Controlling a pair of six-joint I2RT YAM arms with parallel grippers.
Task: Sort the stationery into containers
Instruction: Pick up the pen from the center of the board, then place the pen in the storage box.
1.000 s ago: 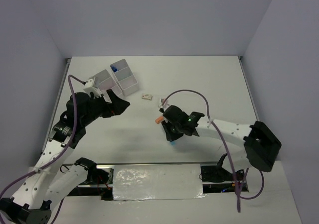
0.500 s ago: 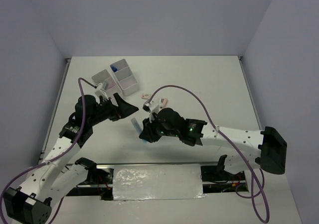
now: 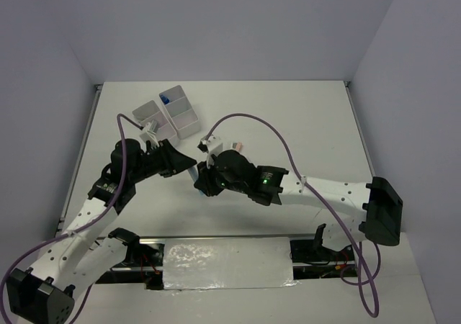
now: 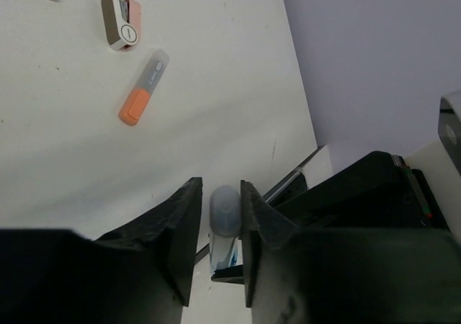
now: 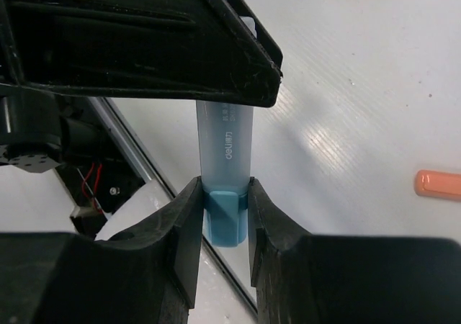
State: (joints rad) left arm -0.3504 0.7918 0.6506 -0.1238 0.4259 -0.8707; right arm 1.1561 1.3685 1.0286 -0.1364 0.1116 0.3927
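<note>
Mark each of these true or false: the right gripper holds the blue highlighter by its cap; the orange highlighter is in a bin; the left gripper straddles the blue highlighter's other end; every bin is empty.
1. The right gripper holds the blue highlighter by its cap. True.
2. The orange highlighter is in a bin. False: it lies loose on the table.
3. The left gripper straddles the blue highlighter's other end. True, though whether it has closed on it cannot be told.
4. Every bin is empty. False: among the bins, the far one holds a blue item.
</note>
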